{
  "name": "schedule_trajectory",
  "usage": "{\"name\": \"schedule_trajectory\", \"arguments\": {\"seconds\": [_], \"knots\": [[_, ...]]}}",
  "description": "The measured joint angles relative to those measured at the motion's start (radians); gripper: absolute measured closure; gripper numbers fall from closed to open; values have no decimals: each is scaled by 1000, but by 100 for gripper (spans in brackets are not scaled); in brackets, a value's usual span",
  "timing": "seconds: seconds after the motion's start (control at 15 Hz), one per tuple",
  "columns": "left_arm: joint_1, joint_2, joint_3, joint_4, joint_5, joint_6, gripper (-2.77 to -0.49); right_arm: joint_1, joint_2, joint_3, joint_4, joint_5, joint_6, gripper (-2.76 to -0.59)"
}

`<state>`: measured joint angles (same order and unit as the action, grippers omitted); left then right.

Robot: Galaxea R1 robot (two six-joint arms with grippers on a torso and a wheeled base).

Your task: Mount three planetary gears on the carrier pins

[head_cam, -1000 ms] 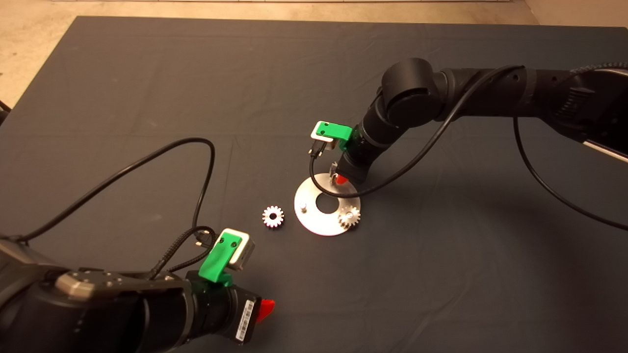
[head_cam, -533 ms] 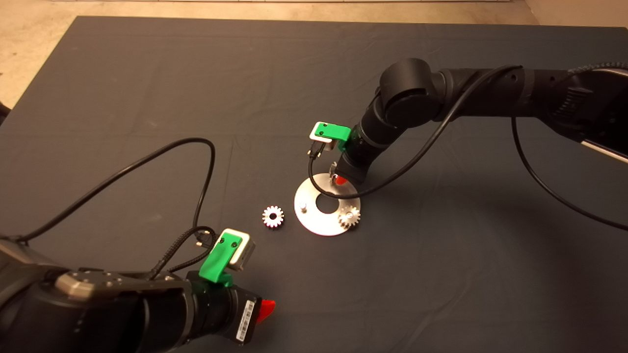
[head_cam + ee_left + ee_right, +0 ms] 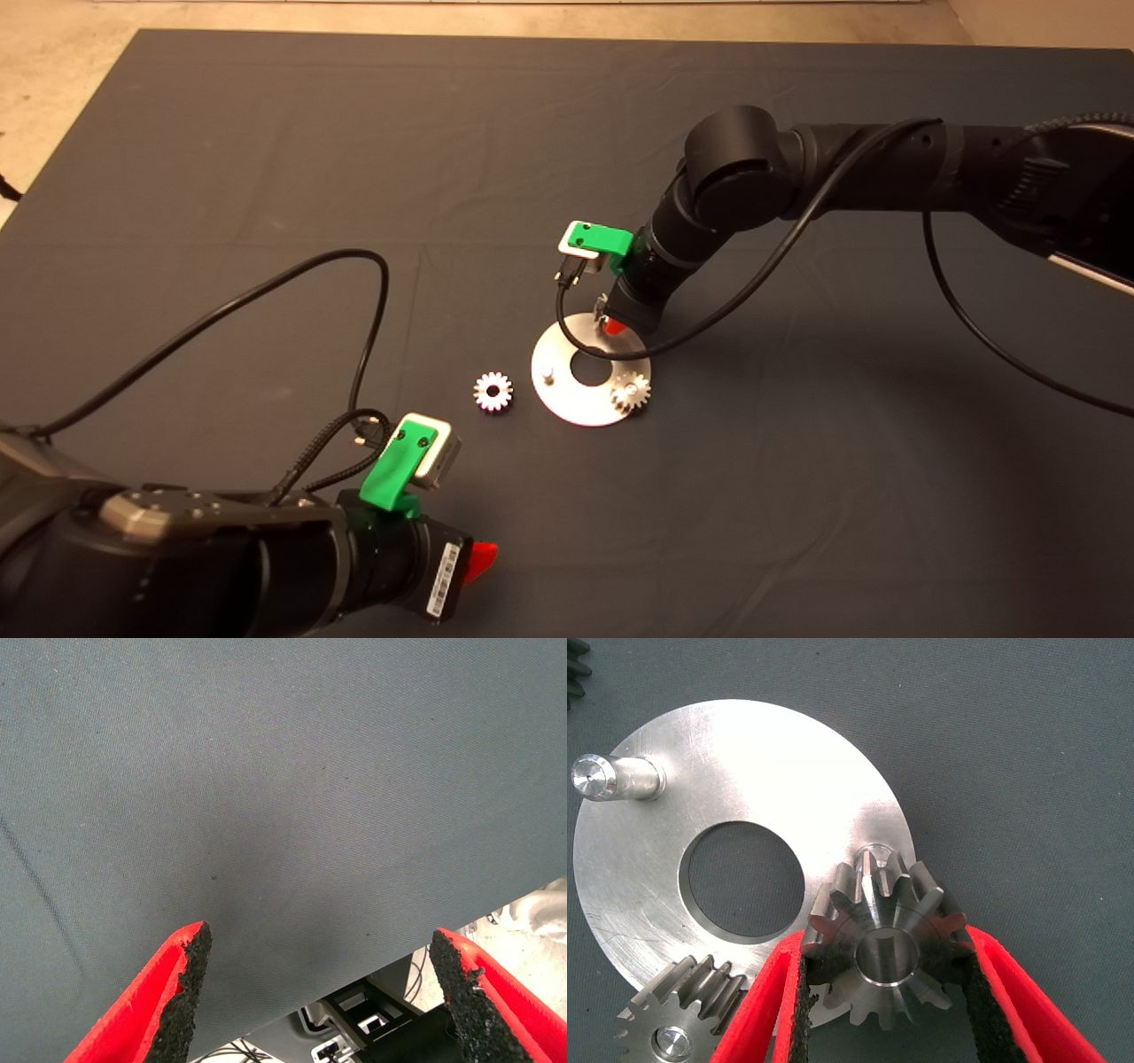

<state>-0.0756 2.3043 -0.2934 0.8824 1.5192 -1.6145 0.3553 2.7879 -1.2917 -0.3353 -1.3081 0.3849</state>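
The shiny disc (image 3: 580, 403) lies mid-mat, and its carrier pins show in the right wrist view. One planetary gear (image 3: 631, 392) sits on a pin at the disc's near right edge, seen again as the seated gear (image 3: 678, 1028). One pin (image 3: 602, 778) stands bare. My right gripper (image 3: 611, 324) hangs over the disc's far edge, shut on a second gear (image 3: 873, 904). That gear is held just off another pin (image 3: 873, 850), whose top peeks out beside it. A third gear (image 3: 493, 391) lies loose on the mat left of the disc. My left gripper (image 3: 478, 556) waits open at the lower left.
Black cables loop over the mat (image 3: 266, 177) near both arms. The left wrist view shows bare mat (image 3: 266, 815) between the open fingers (image 3: 190, 966), with the mat's edge and floor beyond it.
The right gripper has shifted very slightly over the disc with the gear still in it. Nothing else has moved.
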Motion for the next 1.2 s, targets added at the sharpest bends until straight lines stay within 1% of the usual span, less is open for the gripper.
{"name": "schedule_trajectory", "arguments": {"seconds": [0.33, 0.47, 0.87, 1.0, 1.07, 1.13, 1.2], "knots": [[0, 0, 0, 0, -1, 0, -175, 0, 13, -4, 3, 0, 0, -101], [0, 0, 0, 0, 0, 0, -175, -1, 17, -4, 6, 5, 0, -101], [0, -3, 0, 0, -1, 0, -175, -1, 16, -5, 7, 7, -2, -101], [0, -3, 0, 0, -1, 0, -175, -1, 16, -6, 7, 7, -8, -102], [0, -3, 0, 0, -2, 0, -175, 0, 17, -11, 11, 8, -24, -102], [0, -3, 0, 0, -2, 0, -175, 1, 18, -20, 19, 12, -41, -102], [0, -3, 0, 0, -4, 0, -175, 3, 19, -27, 26, 14, -44, -102]]}}
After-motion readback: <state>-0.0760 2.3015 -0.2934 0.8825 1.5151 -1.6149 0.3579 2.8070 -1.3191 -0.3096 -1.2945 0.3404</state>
